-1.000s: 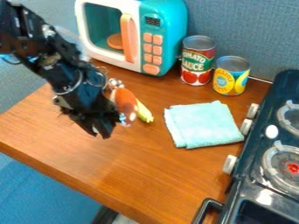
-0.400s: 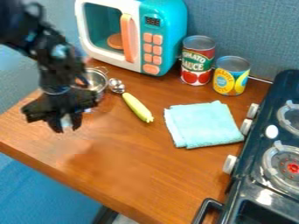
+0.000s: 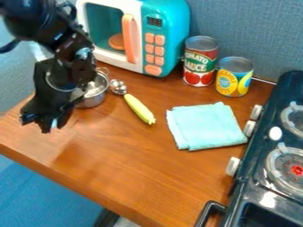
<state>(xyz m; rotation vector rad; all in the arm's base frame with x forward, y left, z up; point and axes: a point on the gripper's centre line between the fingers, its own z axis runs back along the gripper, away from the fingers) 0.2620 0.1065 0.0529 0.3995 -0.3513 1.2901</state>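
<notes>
- Metal pot (image 3: pixel 93 98): far left on the counter (image 3: pixel 142 166), short of the microwave (image 3: pixel 151 53); partly behind the gripper (image 3: pixel 48 126).
- Gripper: over the counter's left side, near its edge; cannot tell if clenched, released or grasping.
- Yellow long item (image 3: pixel 139 109): right of pot (small gap).
- Folded cloth (image 3: pixel 207 126): farther right, bare wood between it and gripper; stove (image 3: pixel 257 179) beyond.
</notes>
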